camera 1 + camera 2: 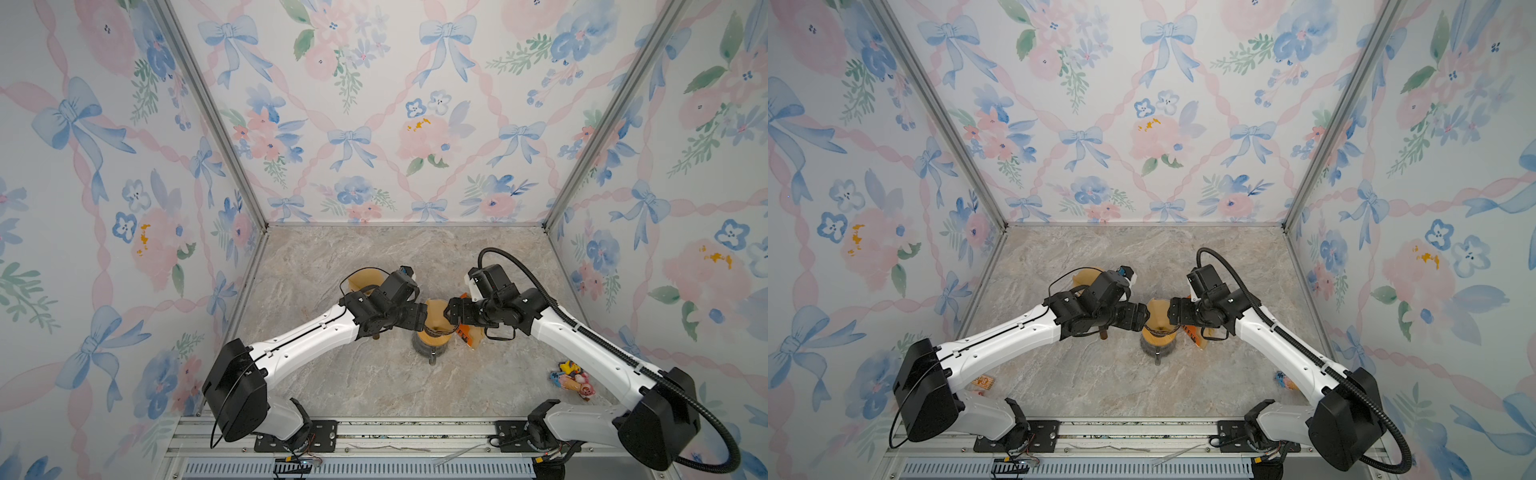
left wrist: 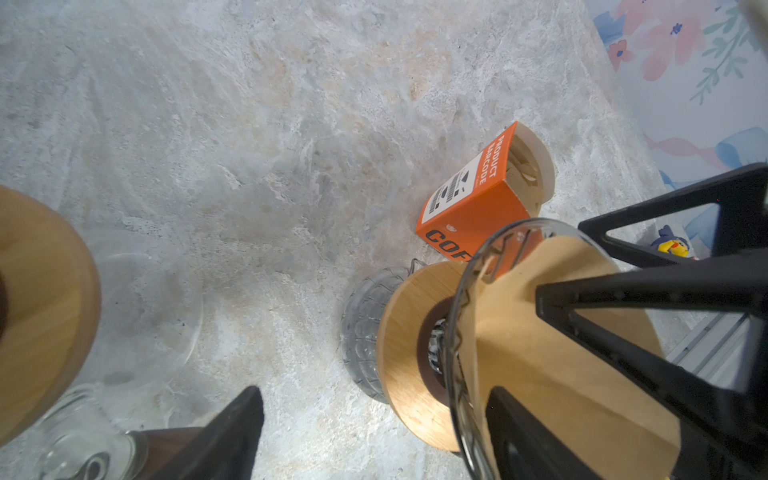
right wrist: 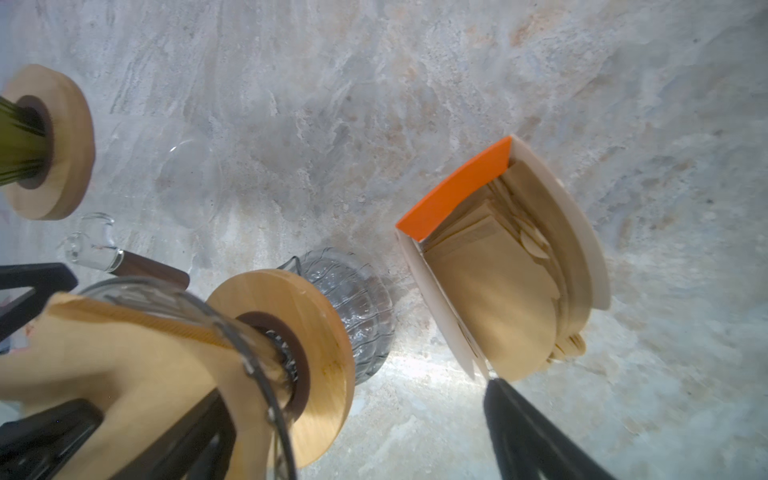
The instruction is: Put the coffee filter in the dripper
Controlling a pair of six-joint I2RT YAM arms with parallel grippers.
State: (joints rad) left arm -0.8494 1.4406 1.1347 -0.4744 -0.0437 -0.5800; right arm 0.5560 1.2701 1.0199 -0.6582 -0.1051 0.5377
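Toys [image 1: 575, 380] lie nearest my side, off to the right on the marble table [image 1: 374, 386], well apart from the work. Beyond them, about mid-table, the ribbed glass carafe [image 3: 357, 299] stands upright with the wooden collar [image 2: 405, 353] on its mouth and the glass dripper [image 2: 469, 270] seated in that collar.

The brown paper filter [image 2: 519, 332] is inside the dripper's cone, its upper edge standing proud of the glass rim. I cannot tell whether its tip reaches the bottom.

Both arms meet right over it. The left gripper [image 1: 424, 313] has its jaws spread wide, one finger against the paper and the other well clear of the glass, holding nothing. The right gripper [image 1: 451, 311] is spread wide too, one finger on the paper and its mate out towards the orange filter box [image 2: 478, 203], which stands just beside the carafe with its open end showing more filters.

I judge the paper featherlight and limp, quick to crease or tear, so I would nudge it near the top edge or along the stiffer crimped seam, never pinch hard. The glass looks slick and fragile, and the stack top-heavy; a sideways shove could tip it.

Farthest back on the left, partly behind the left arm, sits a second wood-collared dripper [image 1: 365, 280]
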